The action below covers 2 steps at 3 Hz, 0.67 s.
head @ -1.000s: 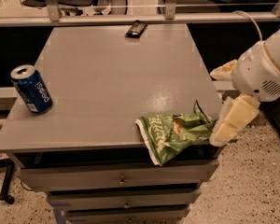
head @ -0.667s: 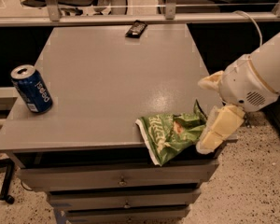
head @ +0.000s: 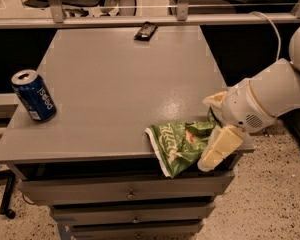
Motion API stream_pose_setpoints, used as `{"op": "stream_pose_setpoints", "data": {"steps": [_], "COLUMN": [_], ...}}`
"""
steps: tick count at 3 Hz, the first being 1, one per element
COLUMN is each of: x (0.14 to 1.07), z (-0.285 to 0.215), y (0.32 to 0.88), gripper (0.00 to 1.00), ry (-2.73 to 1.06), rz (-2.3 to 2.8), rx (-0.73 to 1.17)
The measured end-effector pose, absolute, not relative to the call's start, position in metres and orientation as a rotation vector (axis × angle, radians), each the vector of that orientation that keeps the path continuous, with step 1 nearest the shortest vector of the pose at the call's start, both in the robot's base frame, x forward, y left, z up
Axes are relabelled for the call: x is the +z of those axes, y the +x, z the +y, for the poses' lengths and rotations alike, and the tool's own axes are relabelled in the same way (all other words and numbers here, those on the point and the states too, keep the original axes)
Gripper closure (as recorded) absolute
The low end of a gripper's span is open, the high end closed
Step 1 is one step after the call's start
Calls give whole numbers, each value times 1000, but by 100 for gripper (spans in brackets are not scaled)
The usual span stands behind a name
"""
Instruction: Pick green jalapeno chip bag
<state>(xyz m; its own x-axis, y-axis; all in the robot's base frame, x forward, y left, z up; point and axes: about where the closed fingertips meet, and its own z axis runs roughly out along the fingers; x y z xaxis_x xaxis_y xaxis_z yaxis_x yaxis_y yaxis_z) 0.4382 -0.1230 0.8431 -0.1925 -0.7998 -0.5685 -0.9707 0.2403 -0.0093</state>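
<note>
I read the gripper [head: 208, 133] as open: its two cream-coloured fingers [head: 221, 146] stand well apart, one high near the table's right edge, the other low and angled down across the front right corner. The right end of the green jalapeno chip bag [head: 180, 143] lies between them. The lower finger overlaps the bag's right edge; I cannot tell whether it presses on the foil, and the jaws are not clamped on it. The arm [head: 270, 96] enters from the right as a thick white rounded housing with a tan band, its wrist above the table top and pointing steeply down toward the bag. The bag is crumpled light-green foil with white lettering and a small reddish-orange picture. It sits at the front right corner of the table [head: 120, 84], with its lower part hanging over the front edge. The table top is flat, matte grey and faintly glossy near the middle, with grey drawers [head: 130, 194] below it. A blue soda can [head: 34, 96] stands upright near the left edge, well apart from the bag. A small dark flat wrapper [head: 145, 31] lies at the far edge.
</note>
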Motion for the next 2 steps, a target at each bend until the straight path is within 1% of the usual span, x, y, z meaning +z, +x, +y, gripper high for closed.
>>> {"op": "stream_pose_setpoints", "data": {"steps": [1, 2], "x": [833, 831], "z": [-123, -124], "y": [446, 451], "gripper": [15, 39], "ry": [-1603, -1593], "rz": [2059, 2062], "rx": [493, 494]}}
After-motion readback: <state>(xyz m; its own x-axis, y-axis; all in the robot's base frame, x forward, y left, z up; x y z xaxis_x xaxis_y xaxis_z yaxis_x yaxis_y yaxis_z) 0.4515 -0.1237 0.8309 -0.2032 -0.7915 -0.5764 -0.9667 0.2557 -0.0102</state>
